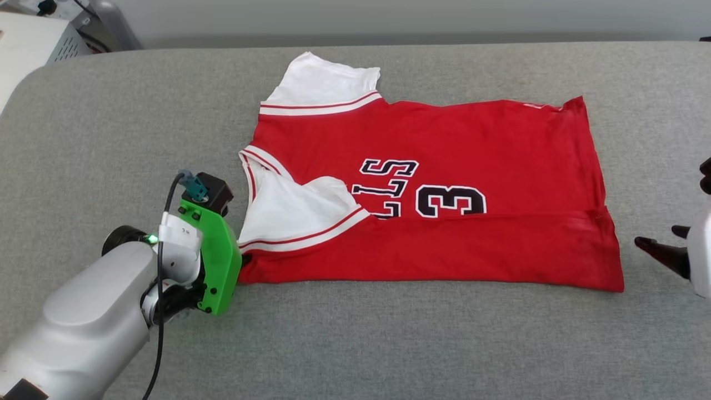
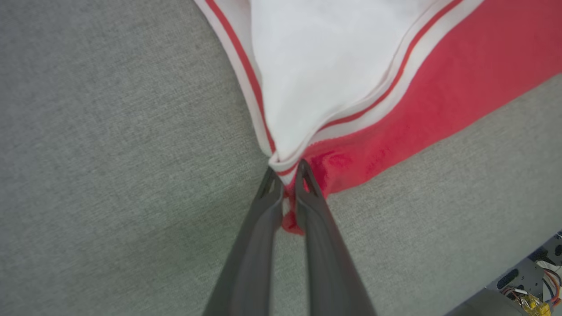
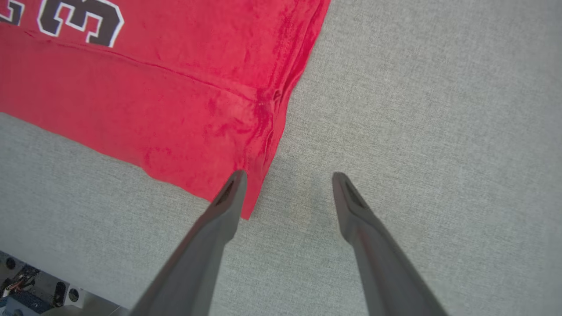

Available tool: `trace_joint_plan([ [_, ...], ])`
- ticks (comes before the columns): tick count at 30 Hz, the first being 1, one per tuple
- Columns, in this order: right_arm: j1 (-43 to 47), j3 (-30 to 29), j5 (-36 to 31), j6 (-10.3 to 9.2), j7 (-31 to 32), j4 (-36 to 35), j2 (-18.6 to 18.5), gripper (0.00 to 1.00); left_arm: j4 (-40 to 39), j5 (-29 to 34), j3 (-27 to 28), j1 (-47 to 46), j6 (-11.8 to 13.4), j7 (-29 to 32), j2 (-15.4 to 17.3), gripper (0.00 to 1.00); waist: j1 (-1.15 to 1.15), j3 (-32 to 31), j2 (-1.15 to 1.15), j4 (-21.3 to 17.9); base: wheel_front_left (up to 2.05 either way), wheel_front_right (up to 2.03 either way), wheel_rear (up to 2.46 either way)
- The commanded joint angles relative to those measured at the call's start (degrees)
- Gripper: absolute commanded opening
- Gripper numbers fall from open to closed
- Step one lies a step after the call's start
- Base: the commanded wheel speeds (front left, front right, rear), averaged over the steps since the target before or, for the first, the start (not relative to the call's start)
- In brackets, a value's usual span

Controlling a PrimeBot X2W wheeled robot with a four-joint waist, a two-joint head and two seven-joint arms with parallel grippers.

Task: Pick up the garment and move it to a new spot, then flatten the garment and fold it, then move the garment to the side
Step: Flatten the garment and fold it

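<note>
While the red jersey (image 1: 444, 139) lies spread across the middle of the grey cloth-covered surface (image 1: 355, 344), collar toward the robot's left and hem toward its right, its near long edge is folded up over the front. The fold hides the lower part of the black, white-edged letters; the number 3 (image 1: 451, 201) shows just above it. One white sleeve (image 1: 319, 83) extends from the far side; the near sleeve (image 1: 289, 214), with red-and-white striped trim, is laid over the body. The left tool (image 2: 287, 172) is clenched on the near collar-end corner of the jersey, with red cloth and striped trim pinched between its two dark fingers. In the head view a green bracket (image 1: 219, 261) on that wrist sits just beside the same corner. The right tool (image 3: 287, 175) is released, fingers spread, at the near hem corner; in the right wrist view one fingertip overlaps the cloth's edge, and contact cannot be determined.
</note>
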Motion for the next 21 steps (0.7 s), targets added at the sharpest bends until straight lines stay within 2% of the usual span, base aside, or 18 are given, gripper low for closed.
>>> trace_joint_plan([
  [1, -0.4, 0.1, 0.1, -0.04, 0.4, 1.1, 1.5, 1.00, -0.6, 1.0, 0.0, 0.6, 0.3, -0.5, 0.2, 0.00, 0.00, 1.2, 0.00, 0.7, 0.00, 0.00, 0.00],
  [10, -0.2, 2.8, -4.0, -0.04, -1.3, 13.0, 10.3, 1.00, -1.7, 2.1, 0.1, -0.3, 1.2, -1.5, 0.1, 0.00, 0.00, 3.8, 0.00, 2.0, 0.00, 0.00, 0.00],
  [14, 1.1, 5.0, -3.4, -0.04, -2.6, 15.8, 12.8, 1.00, -1.1, 2.0, 0.0, 0.1, 1.2, -2.3, -0.4, 0.00, 0.00, 3.6, 0.00, 2.1, 0.00, 0.00, 0.00],
  [15, 1.1, 5.2, -3.2, -0.04, -3.4, 15.9, 13.0, 0.89, -1.0, 1.9, 0.0, 0.4, 1.2, -2.5, -0.4, 0.00, 0.00, 3.3, 0.00, 2.0, 0.00, 0.00, 0.00],
  [16, 0.9, 5.3, -3.1, -0.04, -4.5, 15.9, 13.0, 0.25, -0.8, 1.7, 0.1, 0.7, 1.2, -2.8, -0.4, 0.00, 0.00, 2.9, 0.00, 1.8, 0.00, 0.00, 0.00],
  [17, 0.2, 5.5, -2.9, -0.04, -7.5, 14.9, 11.9, 0.00, -0.4, 1.1, 0.3, 1.8, 1.2, -3.7, -0.3, 0.00, 0.00, 1.5, 0.00, 1.4, 0.00, 0.00, 0.00],
  [21, 0.3, 5.3, -1.6, -0.04, -10.1, 11.7, 9.4, 0.00, -0.8, -0.4, 1.3, 3.4, 0.9, -5.6, 0.6, 0.00, 0.00, -1.6, 0.00, 1.0, 0.00, 0.00, 0.00],
])
